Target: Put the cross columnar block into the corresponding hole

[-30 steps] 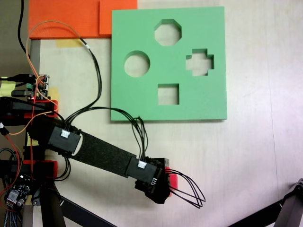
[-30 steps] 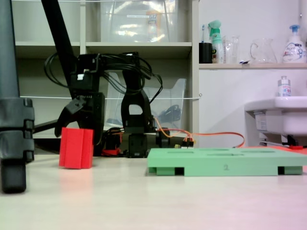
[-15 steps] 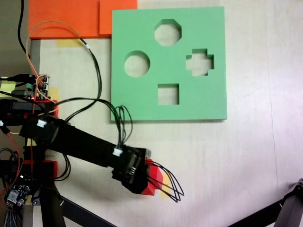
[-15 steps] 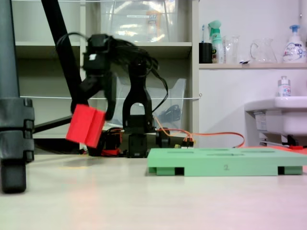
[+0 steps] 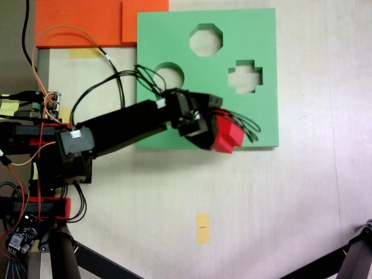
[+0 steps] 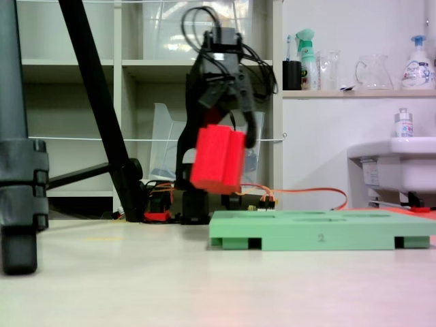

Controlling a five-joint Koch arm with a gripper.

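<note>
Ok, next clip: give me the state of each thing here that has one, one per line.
Gripper: shut on the cross columnar block, raised.
Cross columnar block: held in the air, slightly tilted, above the green board's near edge.
Plus-shaped hole: empty.
Green board: flat on the table.
Octagonal hole: empty.

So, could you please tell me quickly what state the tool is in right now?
Tool: closed on the red cross block, held in the air near the green board.

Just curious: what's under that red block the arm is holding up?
Air, then the green board near its edge. The block hangs in the gripper, well above it. The square hole is covered by the arm from above.
</note>
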